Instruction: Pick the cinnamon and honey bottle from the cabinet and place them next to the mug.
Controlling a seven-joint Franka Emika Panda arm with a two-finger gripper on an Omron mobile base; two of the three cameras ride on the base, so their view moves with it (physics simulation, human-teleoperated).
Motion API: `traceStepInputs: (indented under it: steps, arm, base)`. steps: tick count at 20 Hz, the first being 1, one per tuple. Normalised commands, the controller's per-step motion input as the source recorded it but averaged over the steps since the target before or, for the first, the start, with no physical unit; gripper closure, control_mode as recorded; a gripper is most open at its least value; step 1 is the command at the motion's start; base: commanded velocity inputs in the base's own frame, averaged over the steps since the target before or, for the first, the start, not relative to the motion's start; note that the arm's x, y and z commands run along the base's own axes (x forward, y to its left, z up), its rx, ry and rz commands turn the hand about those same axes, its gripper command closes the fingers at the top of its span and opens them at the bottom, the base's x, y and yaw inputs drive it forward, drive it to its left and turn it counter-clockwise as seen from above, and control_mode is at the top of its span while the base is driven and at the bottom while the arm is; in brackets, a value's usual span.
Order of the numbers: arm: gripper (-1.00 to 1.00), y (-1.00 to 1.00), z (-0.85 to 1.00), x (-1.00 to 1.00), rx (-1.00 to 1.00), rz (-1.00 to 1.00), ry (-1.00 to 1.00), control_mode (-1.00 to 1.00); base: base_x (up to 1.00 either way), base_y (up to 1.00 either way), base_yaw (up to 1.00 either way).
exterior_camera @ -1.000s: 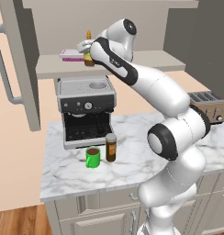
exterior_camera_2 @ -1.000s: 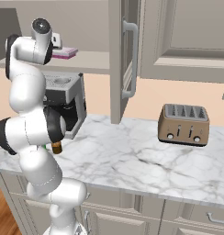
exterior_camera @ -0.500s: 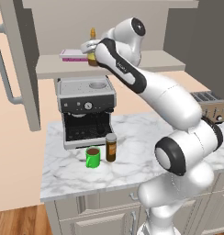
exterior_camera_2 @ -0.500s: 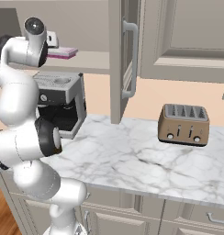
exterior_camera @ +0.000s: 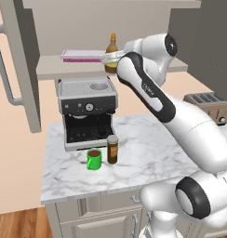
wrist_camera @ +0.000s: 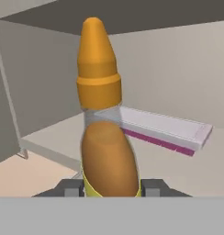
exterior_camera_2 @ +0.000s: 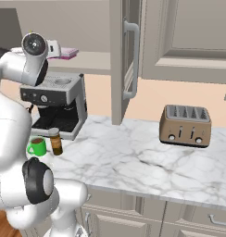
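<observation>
Marble tabletop [exterior_camera: 148, 158] is seen below the cabinet [exterior_camera: 22, 69], whose shelf serves as landmark. Over the last second the arm has been pulled back from that shelf, and the fingers [wrist_camera: 111, 187] have been drawn slightly closer; they are now closed on the honey bottle [wrist_camera: 104, 137], apparently resting on the shelf beside a flat pink-edged box [wrist_camera: 164, 131]. Carrying the bottle out and down to the counter seems due next. Well below the shelf, the cinnamon [exterior_camera: 112, 148] stands just beside the mug [exterior_camera: 93, 159]. The bottle's base is cut off.
</observation>
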Motion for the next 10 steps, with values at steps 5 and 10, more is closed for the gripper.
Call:
traceStepInputs:
  steps: [5, 10]
  arm:
    - [1.0, -0.72, 0.0, -0.71, 0.0, 0.07, -0.03, -1.0]
    - [1.0, -0.79, -0.05, -0.43, 0.0, 0.12, 0.0, -1.0]
  base:
    - [0.0, 0.0, 0.0]
    - [0.0, 0.0, 0.0]
